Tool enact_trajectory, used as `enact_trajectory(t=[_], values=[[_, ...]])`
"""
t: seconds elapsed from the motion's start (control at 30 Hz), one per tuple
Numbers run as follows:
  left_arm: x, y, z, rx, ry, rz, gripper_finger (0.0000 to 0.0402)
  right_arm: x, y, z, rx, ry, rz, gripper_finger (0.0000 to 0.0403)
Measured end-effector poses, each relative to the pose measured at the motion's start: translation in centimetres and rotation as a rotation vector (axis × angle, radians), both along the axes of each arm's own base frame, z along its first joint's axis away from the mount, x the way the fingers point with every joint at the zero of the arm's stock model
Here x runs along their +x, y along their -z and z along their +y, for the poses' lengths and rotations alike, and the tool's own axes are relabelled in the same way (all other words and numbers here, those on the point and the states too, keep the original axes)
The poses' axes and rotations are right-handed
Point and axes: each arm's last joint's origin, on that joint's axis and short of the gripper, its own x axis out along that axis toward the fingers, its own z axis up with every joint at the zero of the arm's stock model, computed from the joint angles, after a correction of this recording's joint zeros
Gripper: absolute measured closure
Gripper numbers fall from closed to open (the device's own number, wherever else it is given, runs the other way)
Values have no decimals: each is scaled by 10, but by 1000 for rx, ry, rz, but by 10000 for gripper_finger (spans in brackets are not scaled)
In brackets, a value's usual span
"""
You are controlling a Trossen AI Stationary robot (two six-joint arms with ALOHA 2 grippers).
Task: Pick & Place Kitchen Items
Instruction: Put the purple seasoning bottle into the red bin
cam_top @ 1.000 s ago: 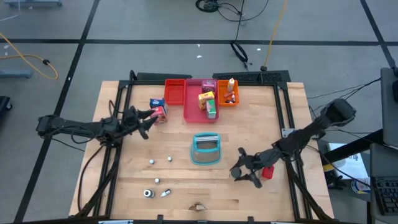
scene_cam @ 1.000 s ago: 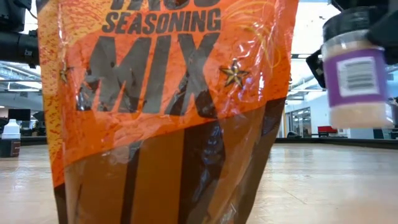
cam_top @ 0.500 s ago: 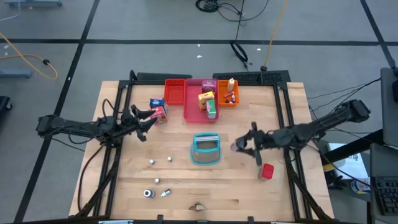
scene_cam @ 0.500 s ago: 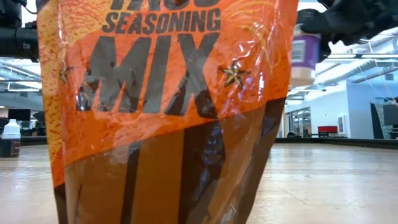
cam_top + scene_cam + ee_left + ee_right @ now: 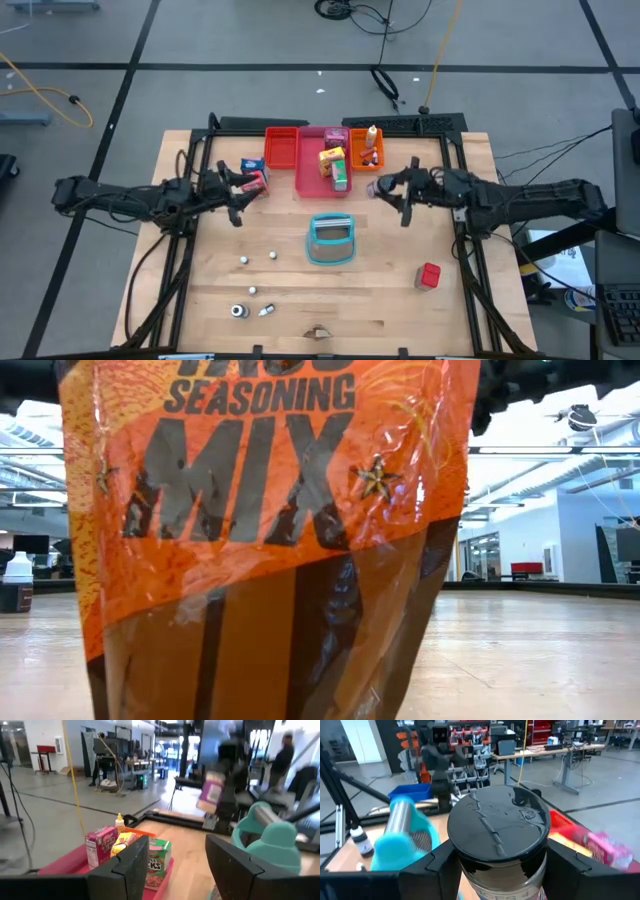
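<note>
My right gripper point(image 5: 386, 188) is shut on a small spice jar point(image 5: 497, 835) with a black lid, held above the table just near of the orange tray point(image 5: 367, 152). The jar also shows in the left wrist view point(image 5: 212, 793). My left gripper point(image 5: 238, 186) is open and empty beside a red-blue carton point(image 5: 256, 178) at the far left. Other cartons stand in the pink tray point(image 5: 312, 170). An orange bottle point(image 5: 371, 143) stands in the orange tray. A red cube point(image 5: 430, 275) lies on the table at the near right. My right gripper pinches the jar's body just under the black lid point(image 5: 466, 876) between its two fingers, one on each side. The fingers come about level from the table's right. The jar is lifted clear of the table, its lid up.
A teal basket point(image 5: 331, 240) stands mid-table. A red tray point(image 5: 281, 148) sits left of the pink one. Small balls point(image 5: 258, 258) and caps point(image 5: 250, 310) lie at the near left. An orange seasoning pouch point(image 5: 270, 540) at the near edge blocks most of the low view.
My right gripper has carried the jar from the near right, beside the red cube, toward the table's far edge, past the teal basket toward the orange tray. The jar stays in its fingers, clear of the table. My left gripper has risen a little beside the red-blue carton.
</note>
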Motion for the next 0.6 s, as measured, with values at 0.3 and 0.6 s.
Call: enact_trajectory(t=[0.3, 0.6], values=[[46, -30, -1, 88, -5, 107, 204, 39, -23, -27, -13, -34, 26, 202], [82, -38, 9, 91, -18, 201, 204, 84, -42, -44, -66, -44, 30, 202]])
